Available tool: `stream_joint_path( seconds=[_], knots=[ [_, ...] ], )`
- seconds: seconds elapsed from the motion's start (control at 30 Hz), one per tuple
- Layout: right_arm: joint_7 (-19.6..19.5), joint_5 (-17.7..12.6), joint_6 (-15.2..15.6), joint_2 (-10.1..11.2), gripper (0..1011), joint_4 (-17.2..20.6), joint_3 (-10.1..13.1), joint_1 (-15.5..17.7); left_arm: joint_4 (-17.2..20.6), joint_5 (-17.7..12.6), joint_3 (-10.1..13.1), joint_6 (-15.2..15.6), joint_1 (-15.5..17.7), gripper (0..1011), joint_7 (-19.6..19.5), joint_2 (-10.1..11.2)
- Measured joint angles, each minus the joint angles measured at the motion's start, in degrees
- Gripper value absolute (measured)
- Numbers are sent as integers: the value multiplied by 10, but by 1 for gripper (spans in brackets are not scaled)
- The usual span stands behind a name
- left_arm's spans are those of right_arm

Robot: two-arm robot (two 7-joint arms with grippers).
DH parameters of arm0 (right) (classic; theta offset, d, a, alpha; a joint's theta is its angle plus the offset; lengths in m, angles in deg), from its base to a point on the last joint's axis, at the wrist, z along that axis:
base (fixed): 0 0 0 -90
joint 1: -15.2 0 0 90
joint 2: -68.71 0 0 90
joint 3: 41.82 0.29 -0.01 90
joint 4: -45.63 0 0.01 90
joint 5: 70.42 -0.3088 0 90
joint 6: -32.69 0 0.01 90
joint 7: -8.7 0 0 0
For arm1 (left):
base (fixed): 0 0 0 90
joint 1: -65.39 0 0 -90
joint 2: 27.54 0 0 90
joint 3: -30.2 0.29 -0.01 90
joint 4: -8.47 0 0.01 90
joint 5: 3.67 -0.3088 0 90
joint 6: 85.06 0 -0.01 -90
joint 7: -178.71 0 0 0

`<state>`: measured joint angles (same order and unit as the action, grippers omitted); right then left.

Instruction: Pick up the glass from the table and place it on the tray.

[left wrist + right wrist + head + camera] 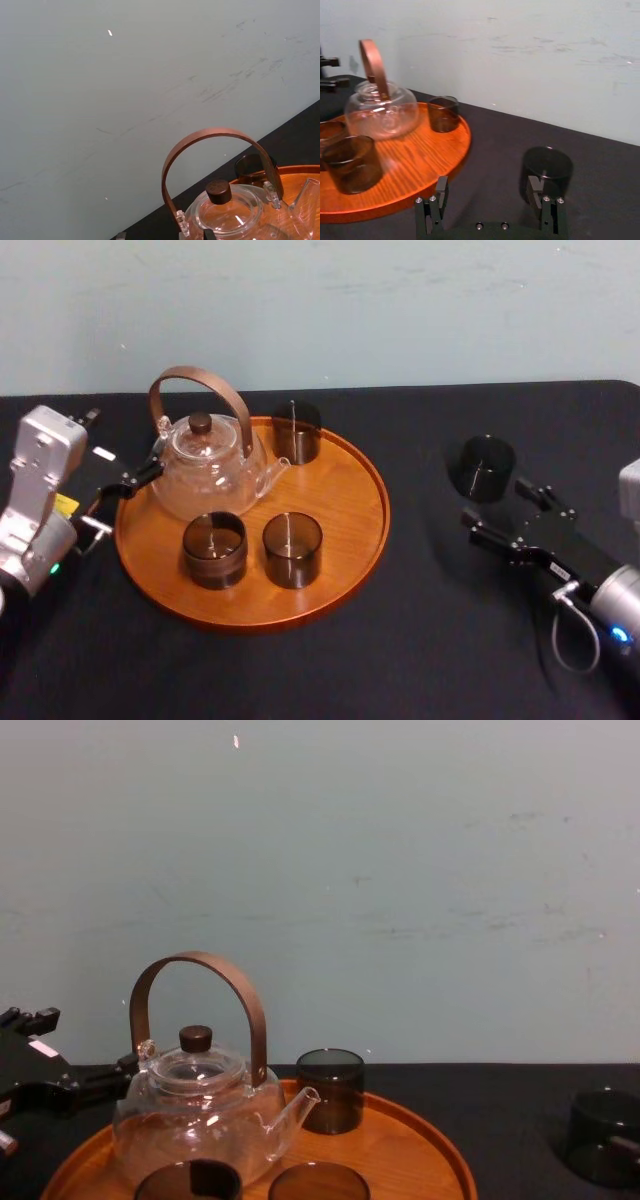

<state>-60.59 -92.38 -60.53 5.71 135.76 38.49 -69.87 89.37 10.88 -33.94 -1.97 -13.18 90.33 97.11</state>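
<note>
Glass (482, 468) is waiting on the counter (420, 640), right pincer (488, 184) hovering wide just short of it, left pincer (125, 498) idling open beside the tray (350, 490).

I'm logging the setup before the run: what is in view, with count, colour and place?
table: one, black, under everything.
tray: one, orange-brown wood, on the table's left half.
teapot: one, clear glass with a brown handle, far left of the tray.
glasses on the tray: three, smoky dark, one at the far rim, two at the near side.
glass on the table: one, smoky dark, right of the tray.
left gripper: black, open, at the tray's left rim.
right gripper: black, open, just short of the glass on the table.
</note>
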Motion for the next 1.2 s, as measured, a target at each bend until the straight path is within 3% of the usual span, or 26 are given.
stream_joint_path(
  seconds=[0.57,1.2],
  knots=[
    [-10,-8,12,-9,1002,-46,36,-20,0,0,0,0,0,1001,0,0],
    [0,-3,39,-27,1002,-133,21,-108,0,0,0,0,0,1002,0,0]
  ],
)
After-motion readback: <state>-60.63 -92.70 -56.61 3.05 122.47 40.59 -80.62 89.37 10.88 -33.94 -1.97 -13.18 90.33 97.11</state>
